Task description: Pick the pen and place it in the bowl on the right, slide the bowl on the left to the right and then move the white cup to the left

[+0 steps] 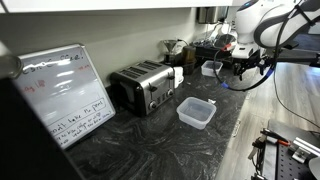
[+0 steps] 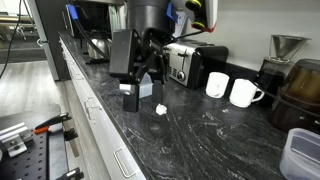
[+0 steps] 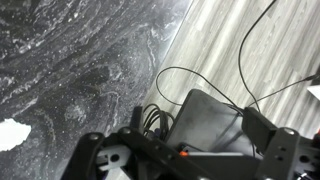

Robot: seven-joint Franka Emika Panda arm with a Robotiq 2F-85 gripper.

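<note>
Close to the front edge of the surface (image 2: 200, 140), the hand (image 2: 140, 95) is hanging low, opened wide and gripping nothing, so the first step, picking the pen, is looking not yet done. The pen is not showing clearly in any view, so the next move is calling for locating it and closing on its thin body; farther back, two white cups are standing upright beside the toaster (image 2: 190, 62).

Both exterior views face counter (image 1: 150, 150) from opposite ends, sharing toaster (image 1: 145, 85); wrist view down, close.
</note>
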